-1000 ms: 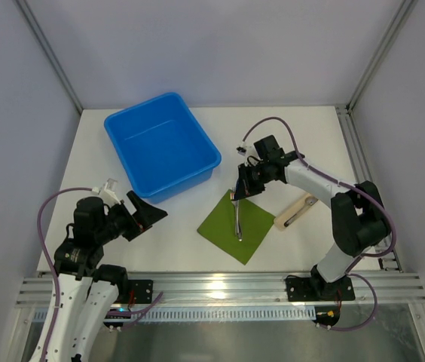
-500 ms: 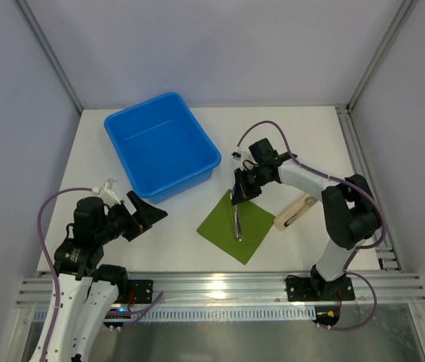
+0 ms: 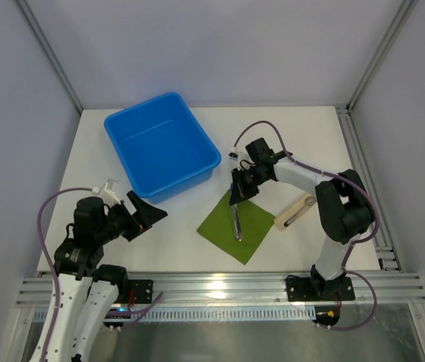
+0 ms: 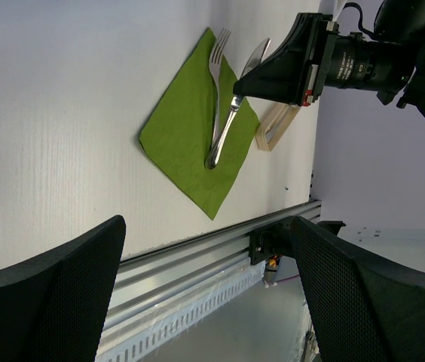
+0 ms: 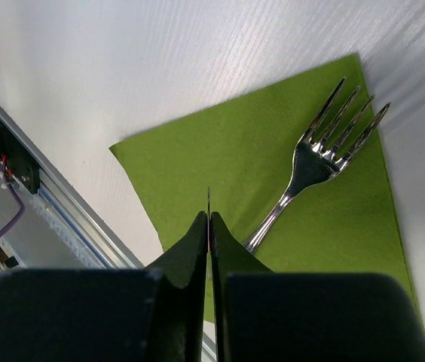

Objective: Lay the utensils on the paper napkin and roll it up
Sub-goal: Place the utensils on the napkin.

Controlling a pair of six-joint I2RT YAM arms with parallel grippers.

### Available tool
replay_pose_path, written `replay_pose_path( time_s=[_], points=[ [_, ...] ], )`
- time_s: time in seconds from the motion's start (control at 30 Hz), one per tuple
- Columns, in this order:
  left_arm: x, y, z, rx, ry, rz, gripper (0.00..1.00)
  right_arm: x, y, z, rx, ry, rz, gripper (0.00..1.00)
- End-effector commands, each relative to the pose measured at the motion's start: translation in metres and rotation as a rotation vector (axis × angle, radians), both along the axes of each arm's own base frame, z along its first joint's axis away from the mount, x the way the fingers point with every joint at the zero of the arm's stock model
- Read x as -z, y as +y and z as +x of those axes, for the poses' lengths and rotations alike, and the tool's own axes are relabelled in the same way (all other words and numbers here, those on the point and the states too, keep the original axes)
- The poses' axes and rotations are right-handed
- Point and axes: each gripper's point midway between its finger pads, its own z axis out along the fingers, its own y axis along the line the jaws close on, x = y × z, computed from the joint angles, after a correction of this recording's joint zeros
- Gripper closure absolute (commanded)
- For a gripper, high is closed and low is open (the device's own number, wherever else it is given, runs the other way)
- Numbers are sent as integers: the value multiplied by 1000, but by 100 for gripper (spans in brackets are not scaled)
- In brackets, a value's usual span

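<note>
The green paper napkin lies flat in front of the right arm. A silvery fork rests on the napkin, tines toward its far corner. My right gripper hovers over that far corner, shut on a knife held tilted. The knife's lower end reaches down beside the end of the fork handle. In the right wrist view only the knife's thin edge shows between the closed fingers. My left gripper is open and empty, well to the left of the napkin.
A blue bin stands at the back left of the table. A beige tray lies just right of the napkin, also visible as the beige tray in the left wrist view. The metal rail runs along the near edge.
My right gripper has moved slightly down over the napkin's far corner, carrying the knife. The left arm has not moved.
</note>
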Motion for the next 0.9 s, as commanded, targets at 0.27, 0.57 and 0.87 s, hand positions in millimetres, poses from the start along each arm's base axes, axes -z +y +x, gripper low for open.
replay_pose_path(
  time_s=[0.27, 0.57, 0.87],
  points=[
    [-11, -1, 2, 13, -43, 7, 9, -5, 9, 18, -13, -47, -5, 91],
    [-10, -1, 3, 14, -43, 9, 9, 7, 8, 17, -18, -33, -47, 90],
    [-9, 0, 2, 14, -41, 11, 9, 6, 5, 20, 10, -57, -77, 90]
  ],
)
